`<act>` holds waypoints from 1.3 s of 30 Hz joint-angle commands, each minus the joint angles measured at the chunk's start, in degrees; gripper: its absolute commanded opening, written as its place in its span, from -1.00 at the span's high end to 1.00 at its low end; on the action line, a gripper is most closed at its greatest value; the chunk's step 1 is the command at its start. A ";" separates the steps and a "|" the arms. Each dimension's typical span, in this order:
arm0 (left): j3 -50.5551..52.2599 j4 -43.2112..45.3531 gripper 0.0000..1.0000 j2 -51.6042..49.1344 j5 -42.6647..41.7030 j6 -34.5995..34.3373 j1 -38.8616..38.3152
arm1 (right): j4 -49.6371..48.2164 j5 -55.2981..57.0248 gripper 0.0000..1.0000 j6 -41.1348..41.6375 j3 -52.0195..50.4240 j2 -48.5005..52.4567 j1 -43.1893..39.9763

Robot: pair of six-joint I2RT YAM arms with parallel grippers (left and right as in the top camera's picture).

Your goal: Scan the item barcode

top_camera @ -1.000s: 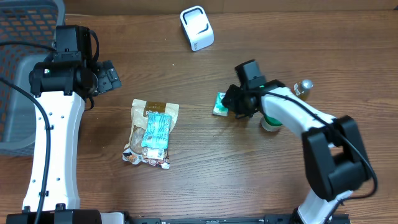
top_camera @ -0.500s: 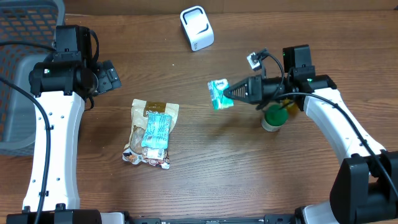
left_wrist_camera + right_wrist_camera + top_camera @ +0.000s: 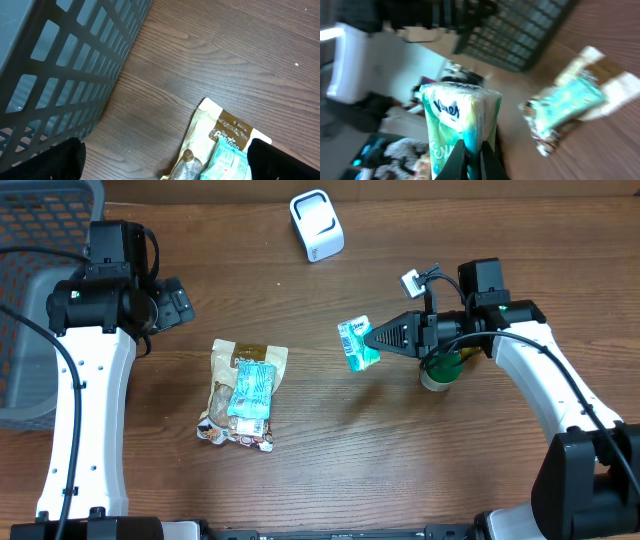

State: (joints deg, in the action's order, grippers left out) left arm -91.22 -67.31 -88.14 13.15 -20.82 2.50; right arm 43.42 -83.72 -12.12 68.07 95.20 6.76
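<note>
— Where's the pack?
— In my right tool (image 3: 372, 339), clamped shut on one long edge of it. The pack (image 3: 355, 344) hangs above the table (image 3: 330, 480), on my side of the scanner (image 3: 317, 225) and slightly to its right, apart from it.
— Which way does it lie?
— Its long axis points roughly at the scanner, and my tool reaches in crosswise from the right. I judge the next move is carrying it to the scanner's face.
— And the other arm?
— My left tool (image 3: 178, 303) is spread wide with nothing in it, left of the scanner and farther from it.
— Any writing?
— The wrist view shows "Kleen…" in blue, likely Kleenex. A pale patch on the end nearest the scanner may be the barcode, but it's too small to tell.
</note>
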 commanded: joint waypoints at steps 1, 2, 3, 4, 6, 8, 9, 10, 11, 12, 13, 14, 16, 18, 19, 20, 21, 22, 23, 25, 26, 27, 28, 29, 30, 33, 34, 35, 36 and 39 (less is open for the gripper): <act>-0.52 0.22 -0.99 0.31 0.76 0.70 0.07 | 0.70 16.57 0.93 2.91 0.13 -0.90 1.44; -0.52 0.22 -0.99 0.31 0.76 0.70 0.04 | 0.79 21.90 0.92 5.84 0.13 -0.90 1.97; -0.52 0.22 -0.99 0.31 0.76 0.70 0.07 | 0.87 25.88 0.93 7.82 0.13 -0.90 2.36; -0.52 0.22 -0.99 0.31 0.76 0.70 0.07 | 1.05 30.36 0.92 9.88 0.13 -0.90 2.93; -0.52 0.22 -0.99 0.31 0.76 0.70 0.11 | 1.49 39.21 0.93 13.33 0.13 -0.90 4.37; -0.52 0.22 -0.99 0.31 0.76 0.70 0.11 | 2.16 48.78 0.93 15.54 0.13 -0.90 7.13; -0.52 0.22 -0.99 0.31 0.76 0.70 0.11 | 2.19 50.93 0.93 15.98 0.13 -0.90 8.13; -0.52 0.22 -0.99 0.31 0.76 0.70 0.11 | 2.12 53.62 0.93 16.94 0.13 -0.90 9.44; -0.52 0.22 -0.99 0.31 0.76 0.70 0.11 | 1.88 56.39 0.93 17.88 0.13 -0.90 10.88; -0.52 0.22 -0.99 0.31 0.76 0.70 0.11 | 1.49 58.95 0.93 18.86 0.13 -0.90 12.33; -0.52 0.22 -0.99 0.31 0.76 0.70 0.11 | 1.11 60.61 0.93 19.67 0.13 -0.90 13.35; -0.52 0.22 -0.99 0.31 0.76 0.70 0.11 | 0.44 63.04 0.93 20.79 0.13 -0.90 14.88; -0.52 0.22 -0.99 0.31 0.76 0.70 0.11 | -0.98 69.13 0.92 23.56 0.15 -0.90 18.08; -0.52 0.24 -0.99 0.31 0.76 0.70 0.11 | -1.92 73.85 0.93 25.73 0.20 -0.90 19.98; -0.52 0.22 -0.99 0.31 0.76 0.70 0.11 | -2.25 75.19 0.93 25.90 0.37 -0.90 20.68; -0.52 0.22 -0.99 0.31 0.76 0.70 0.11 | -2.32 75.41 0.93 25.88 0.92 -0.90 21.16; -0.52 0.22 -0.99 0.31 0.76 0.70 0.11 | -2.03 75.32 0.92 25.92 1.75 -0.90 21.42; -0.52 0.22 -0.99 0.31 0.76 0.70 0.11 | -1.40 75.34 0.93 26.14 2.84 -0.90 21.55; -0.52 0.24 -0.99 0.31 0.76 0.70 0.11 | -0.46 75.34 0.93 26.38 4.17 -0.90 21.57; -0.52 0.22 -0.99 0.31 0.76 0.70 0.11 | 2.25 75.36 0.93 27.15 7.74 -0.90 21.57; -0.52 0.22 -0.99 0.31 0.76 0.70 0.11 | 3.91 75.38 0.93 27.15 9.99 -0.90 21.57; -0.52 0.22 -0.99 0.31 0.76 0.70 0.11 | 5.68 75.38 0.93 27.12 12.44 -0.90 21.57; -0.52 0.22 -0.99 0.31 0.76 0.70 0.11 | 7.15 75.38 0.93 27.12 14.58 -0.90 21.57; -0.52 0.22 -0.99 0.31 0.76 0.70 0.11 | 8.83 75.38 0.93 27.12 17.07 -0.90 21.64; -0.52 0.22 -0.99 0.31 0.76 0.70 0.07 | 10.34 75.54 0.93 27.12 19.43 -0.90 21.64; -0.52 0.22 -0.99 0.31 0.76 0.70 0.11 | 13.81 77.64 0.93 27.19 24.90 -0.90 21.64; -0.52 0.22 -0.99 0.31 0.76 0.70 0.11 | 15.13 78.64 0.93 27.41 26.80 -0.90 21.64; -0.52 0.22 -0.99 0.31 0.76 0.70 0.11 | 16.46 79.69 0.93 27.41 28.85 -0.90 21.64; -0.52 0.24 -0.99 0.31 0.76 0.70 0.11 | 17.09 80.54 0.93 27.36 30.21 -0.87 21.64; -0.52 0.22 -0.99 0.31 0.76 0.70 0.11 | 17.33 86.27 0.93 27.08 34.53 -0.85 21.64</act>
State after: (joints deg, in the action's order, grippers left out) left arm -91.22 -67.29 -88.14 13.15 -20.82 2.50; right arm 61.08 -4.16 14.81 98.48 95.20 28.42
